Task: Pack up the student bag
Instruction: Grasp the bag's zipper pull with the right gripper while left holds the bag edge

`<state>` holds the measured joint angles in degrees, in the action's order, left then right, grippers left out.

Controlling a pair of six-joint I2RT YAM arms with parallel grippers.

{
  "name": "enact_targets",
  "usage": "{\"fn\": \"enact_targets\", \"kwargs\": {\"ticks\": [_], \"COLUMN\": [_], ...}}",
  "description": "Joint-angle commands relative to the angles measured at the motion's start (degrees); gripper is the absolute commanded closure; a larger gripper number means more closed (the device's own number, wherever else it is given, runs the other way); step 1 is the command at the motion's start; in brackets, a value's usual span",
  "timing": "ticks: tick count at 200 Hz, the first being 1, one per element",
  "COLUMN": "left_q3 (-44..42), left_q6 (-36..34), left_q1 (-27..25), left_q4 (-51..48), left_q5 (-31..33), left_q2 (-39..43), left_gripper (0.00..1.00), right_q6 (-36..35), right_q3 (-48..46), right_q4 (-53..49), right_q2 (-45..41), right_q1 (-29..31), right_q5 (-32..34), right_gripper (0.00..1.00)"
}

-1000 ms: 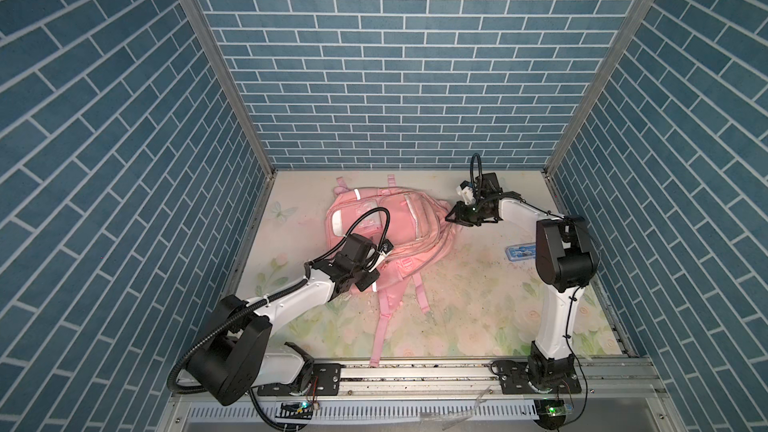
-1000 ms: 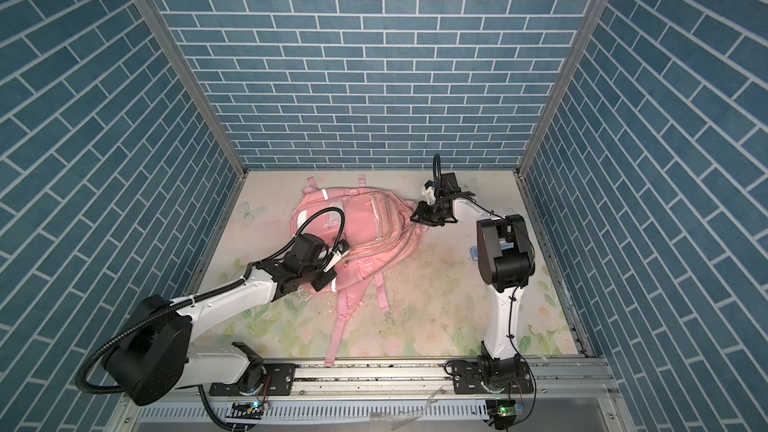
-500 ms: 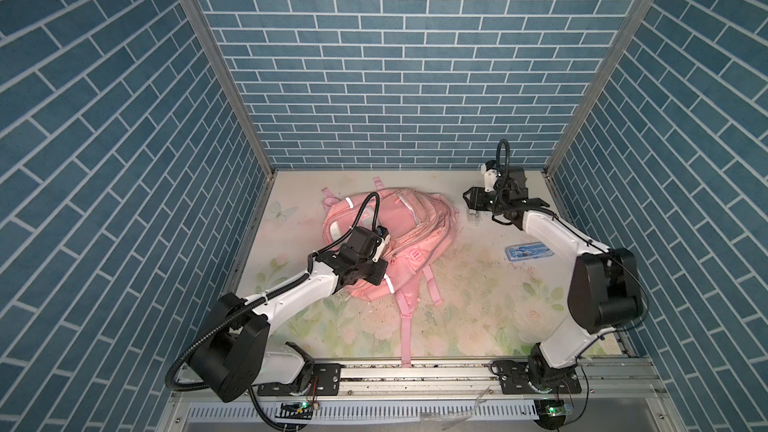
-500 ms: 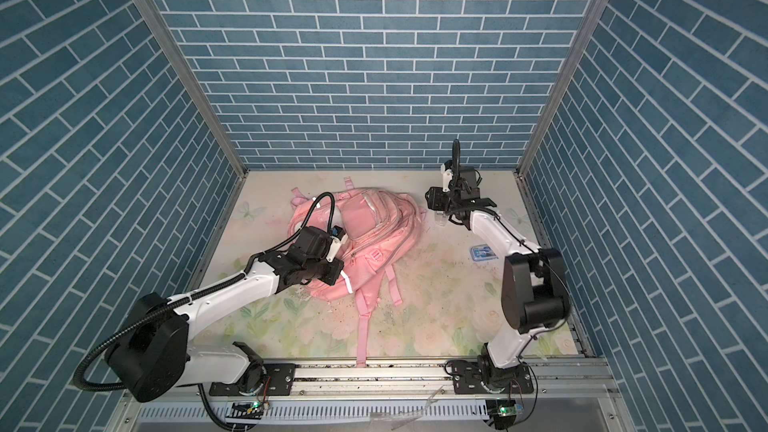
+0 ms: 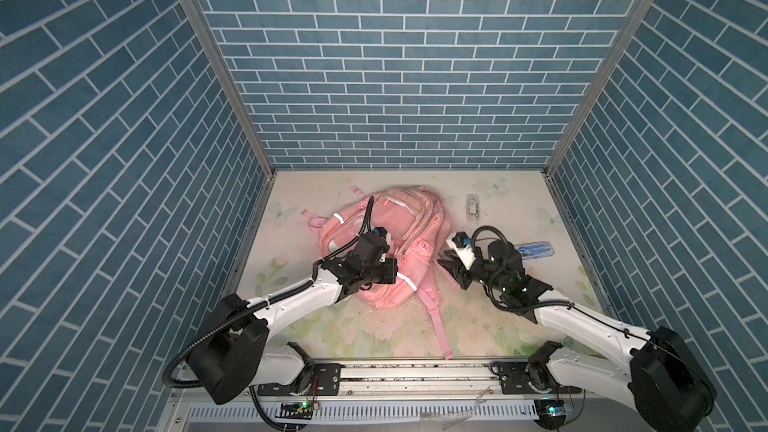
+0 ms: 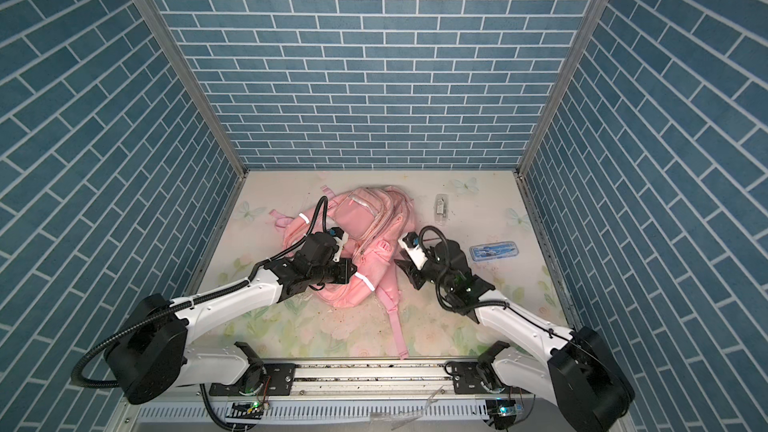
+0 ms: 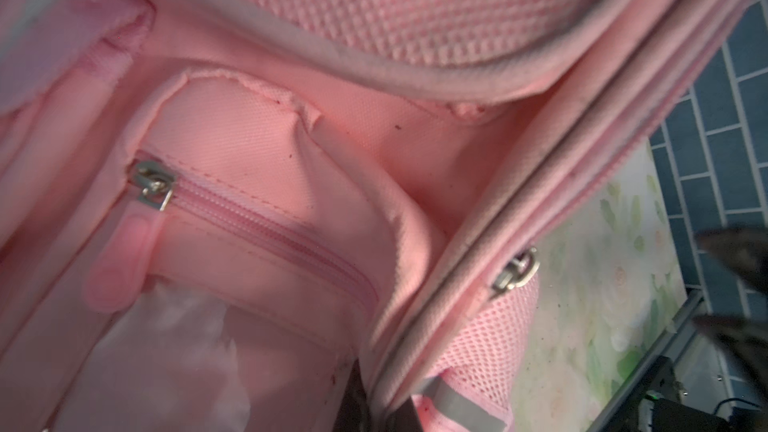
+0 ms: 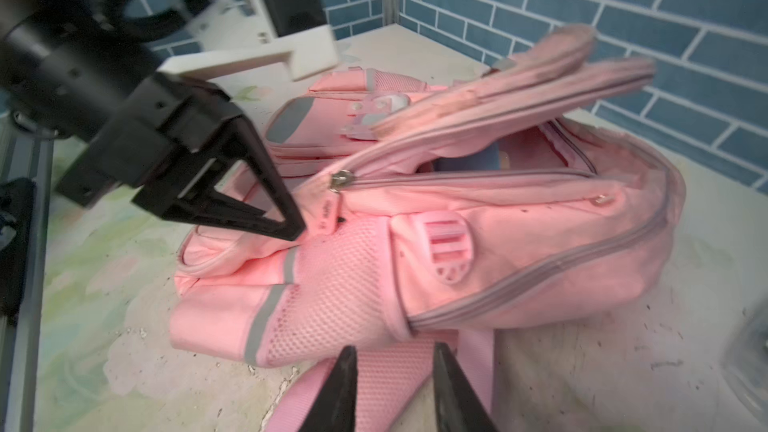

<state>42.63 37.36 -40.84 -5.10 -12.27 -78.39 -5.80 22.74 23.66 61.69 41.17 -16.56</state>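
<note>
The bag [image 5: 409, 218] lies in the middle of the table [image 5: 365, 338], its front pockets up and one strap [image 5: 436, 326] trailing away from it. Its main zip stands open along the side that faces the right gripper [image 8: 395, 351], with the flap raised; something blue [image 8: 469, 160] shows inside the mouth, but what it is cannot be told.

The left gripper [image 8: 298, 231] reaches over the bag. Its jaws are closed tight on a fold of fabric at the mouth's end, just beside the zip slider [image 8: 338, 179], so that corner is pinned and the mouth is held up.

The right gripper is the free one. It hovers just beside the bag at the open side, tips aimed at the bag and clear of it. The bag's long axis runs across its line of approach, so the zip and mouth lie broadside ahead of it. Its jaws stand partly apart, with nothing between them; in the right wrist view only the strap is seen past the gap, not gripped.

A blue pencil case [image 5: 536, 250] lies well apart from the bag, beyond the right gripper, which is far nearer to it than the left. Fetching it would likely mean turning away from the bag first.
</note>
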Motion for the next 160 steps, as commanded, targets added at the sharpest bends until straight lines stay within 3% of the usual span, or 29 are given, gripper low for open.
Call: {"fn": "enact_targets", "kwargs": {"ticks": [1, 76, 160], "left_q3": [4.9, 10.5, 12.9], "left_q6": [5.8, 8.1, 8.3], "left_q1": [-1.9, -5.6, -5.7], "left_q4": [9.1, 10.0, 9.2], "left_q5": [-3.7, -3.9, -4.6], "left_q2": [-0.6, -6.0, -8.7], "left_gripper": [1.00, 1.00, 1.00], "right_q6": [-6.9, -10.2, -10.9], "right_q3": [-2.2, -0.6, 0.2], "right_q4": [12.7, 23.6, 31.0], "right_q2": [0.6, 11.6, 19.8], "right_q1": [4.4, 9.0, 9.5], "right_q5": [6.4, 14.7, 21.3], "right_gripper": [0.73, 0.79, 0.75]}}
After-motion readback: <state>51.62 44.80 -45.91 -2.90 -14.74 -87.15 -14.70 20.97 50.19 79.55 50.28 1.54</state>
